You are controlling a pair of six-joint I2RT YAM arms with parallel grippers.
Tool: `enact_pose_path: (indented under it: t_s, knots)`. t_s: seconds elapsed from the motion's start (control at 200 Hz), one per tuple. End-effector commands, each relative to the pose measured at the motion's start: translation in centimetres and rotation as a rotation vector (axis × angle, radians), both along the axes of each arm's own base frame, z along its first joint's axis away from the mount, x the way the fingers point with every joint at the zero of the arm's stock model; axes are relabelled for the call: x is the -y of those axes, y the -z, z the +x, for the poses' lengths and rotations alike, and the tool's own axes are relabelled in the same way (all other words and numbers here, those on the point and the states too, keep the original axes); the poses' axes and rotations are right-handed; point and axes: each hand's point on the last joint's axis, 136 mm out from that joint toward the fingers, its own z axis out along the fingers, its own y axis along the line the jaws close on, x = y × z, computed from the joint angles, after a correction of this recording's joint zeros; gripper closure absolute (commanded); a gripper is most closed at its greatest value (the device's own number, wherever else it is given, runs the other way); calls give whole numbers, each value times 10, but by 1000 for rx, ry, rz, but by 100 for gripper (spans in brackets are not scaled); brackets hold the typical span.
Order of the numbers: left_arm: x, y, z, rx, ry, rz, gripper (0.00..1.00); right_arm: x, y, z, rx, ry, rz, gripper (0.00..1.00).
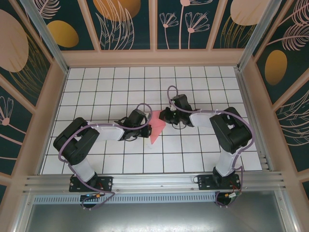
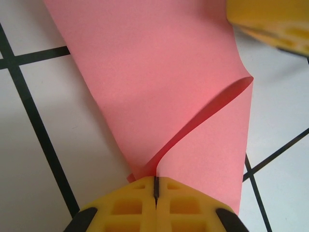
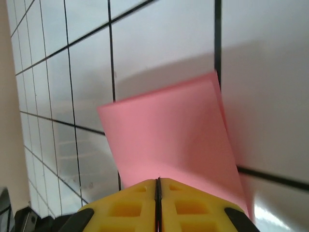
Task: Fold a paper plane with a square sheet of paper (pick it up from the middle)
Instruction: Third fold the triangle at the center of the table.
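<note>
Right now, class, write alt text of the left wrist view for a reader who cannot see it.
The yellow left gripper, shut, pinches the edge of a salmon-pink sheet of paper, folded over so its upper layer curls up from the lower. Beneath is a white table with black grid lines.

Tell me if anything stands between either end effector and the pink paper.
Nothing visible does. The left end effector is shut on the pink paper where it curls over, and the right end effector is slightly open at the paper's edge.
</note>
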Motion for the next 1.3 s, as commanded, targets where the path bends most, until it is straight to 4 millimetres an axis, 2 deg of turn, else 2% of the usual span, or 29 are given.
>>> enact_pose_path:
  t_s: [0.0,0.17,0.3,0.32,0.41,0.485,0.615,0.751,0.921,1.026,1.146,1.296]
  knots:
    - [-32,33,-22,-95,-12,153,99,7,32,-2,-55,-18,-92,89]
    - [-34,31,-22,-84,-3,169,99,9,52,-2,-98,-16,-138,90]
    - [-39,33,-25,-83,5,191,100,20,52,-9,-119,24,-164,91]
    - [-39,33,-24,-82,5,193,100,15,51,-16,-116,10,-165,91]
    - [-39,33,-25,-80,19,197,100,16,45,-26,-107,22,-161,91]
    - [-38,33,-26,-78,34,194,99,15,35,-29,-86,26,-140,91]
    - [-39,34,-28,-79,50,208,100,21,9,-20,-14,49,-146,90]
    - [-37,34,-29,-78,61,194,99,17,-18,-19,51,33,-98,88]
    - [-34,35,-26,-82,67,194,99,-1,-34,-41,56,-37,34,87]
    - [-36,38,-27,-89,60,204,99,-14,-30,-63,17,-67,105,89]
    - [-37,40,-28,-96,53,207,99,-19,-19,-78,-15,-75,134,90]
    - [-37,39,-28,-95,52,207,99,-21,-6,-82,-46,-78,142,91]
